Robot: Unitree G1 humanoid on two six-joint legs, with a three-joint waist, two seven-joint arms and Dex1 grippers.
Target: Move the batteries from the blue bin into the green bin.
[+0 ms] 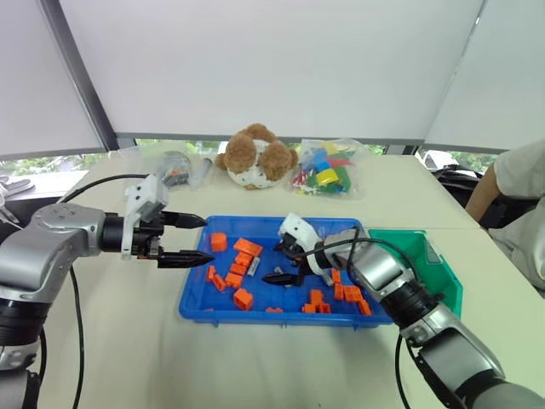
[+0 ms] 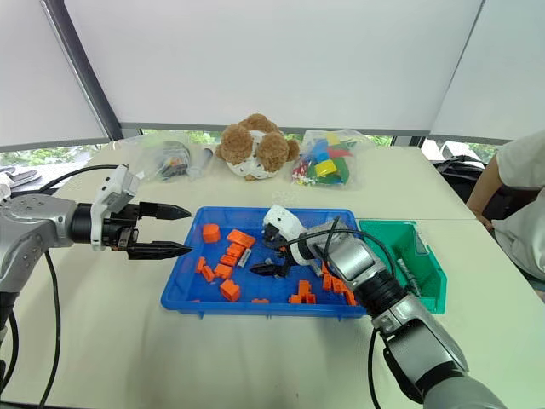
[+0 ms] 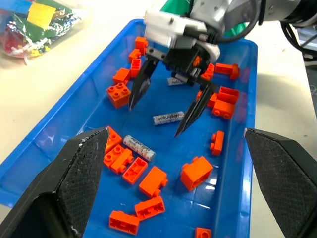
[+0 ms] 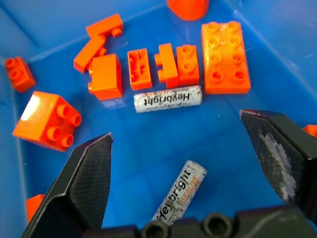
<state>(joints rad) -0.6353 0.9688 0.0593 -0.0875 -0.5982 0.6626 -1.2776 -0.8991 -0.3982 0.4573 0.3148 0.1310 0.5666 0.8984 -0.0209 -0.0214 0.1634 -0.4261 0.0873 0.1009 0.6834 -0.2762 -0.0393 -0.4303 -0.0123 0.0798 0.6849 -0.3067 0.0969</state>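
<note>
Two black fingers [image 4: 89,183] of the right tool [image 3: 163,111] are seen spread wide apart over the floor of the blue bin [image 1: 197,294], with nothing held between them. Between and below these fingers two batteries lie among orange blocks [image 4: 105,77]: one battery [image 4: 168,99] lies just beside a row of blocks, and a second battery [image 4: 182,193] lies nearer to the tool. A third battery [image 3: 138,147] is seen in the left wrist view, just beside some blocks. Beside the right end of the blue bin the green bin [image 2: 426,273] stands on the bench [image 1: 111,341]. The left tool [image 1: 189,239] is held over the bench at the left end of the blue bin, its fingers apart and empty. Behind the bins a plush bear [image 1: 255,158] and bags of toys [image 1: 328,169] are placed.
</note>
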